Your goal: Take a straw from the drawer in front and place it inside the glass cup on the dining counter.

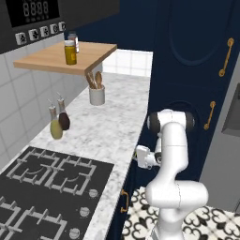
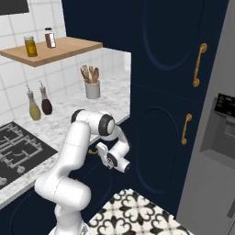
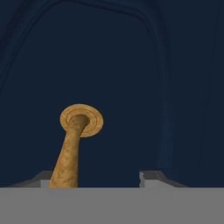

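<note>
My gripper [image 3: 94, 179] is pressed up close to the navy drawer front [image 3: 131, 87] under the marble worktop. A brass handle [image 3: 70, 148] runs from its round rosette down between my fingertips, close to the left fingertip [image 3: 43, 178] and well apart from the right one. The jaws stand apart and are not clamped on the handle. From the right base view, the gripper [image 2: 99, 149] sits at the brass handle [image 2: 93, 151] just below the worktop edge, with the arm folded low. The drawer is closed. The straw, the glass cup and the dining counter are out of view.
The marble worktop [image 1: 117, 126] carries a black gas hob [image 1: 47, 187], two small bottles [image 1: 60, 122] and a utensil crock [image 1: 97, 93]. A wooden shelf [image 1: 51, 58] holds jars. Tall navy cabinets [image 2: 174, 114] and a grey fridge [image 2: 215, 137] stand to the right, over patterned floor tiles [image 2: 133, 213].
</note>
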{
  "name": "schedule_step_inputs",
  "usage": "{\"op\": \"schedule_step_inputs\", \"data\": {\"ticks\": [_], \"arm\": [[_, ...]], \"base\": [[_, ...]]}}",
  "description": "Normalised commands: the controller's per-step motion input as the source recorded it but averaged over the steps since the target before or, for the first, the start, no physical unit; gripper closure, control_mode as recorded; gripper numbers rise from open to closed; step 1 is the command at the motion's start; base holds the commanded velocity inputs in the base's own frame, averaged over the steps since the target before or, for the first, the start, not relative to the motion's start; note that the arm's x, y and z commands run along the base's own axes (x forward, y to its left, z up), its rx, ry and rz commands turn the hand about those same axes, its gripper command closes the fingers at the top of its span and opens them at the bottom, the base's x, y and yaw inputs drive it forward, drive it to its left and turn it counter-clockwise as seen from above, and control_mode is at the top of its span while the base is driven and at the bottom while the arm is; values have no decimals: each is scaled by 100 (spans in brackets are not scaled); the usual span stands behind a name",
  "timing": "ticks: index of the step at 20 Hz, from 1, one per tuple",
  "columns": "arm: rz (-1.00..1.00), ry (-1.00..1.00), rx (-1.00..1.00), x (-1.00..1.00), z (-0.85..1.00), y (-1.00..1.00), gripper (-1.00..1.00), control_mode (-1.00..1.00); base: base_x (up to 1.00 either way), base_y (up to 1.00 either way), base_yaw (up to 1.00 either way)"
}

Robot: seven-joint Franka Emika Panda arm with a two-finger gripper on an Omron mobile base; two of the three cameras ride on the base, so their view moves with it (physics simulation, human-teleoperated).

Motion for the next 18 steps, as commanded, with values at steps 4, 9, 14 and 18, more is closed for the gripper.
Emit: {"op": "schedule_step_inputs", "data": {"ticks": [4,9,14,18], "arm": [[-1,0,0,-6,0,-50,100,-100],[-2,0,0,-15,0,-89,100,-100],[0,0,0,-20,0,-100,100,-100],[0,2,0,-27,0,-100,100,-100]], "base": [[0,0,0],[0,0,0],[0,0,0],[0,0,0]]}}
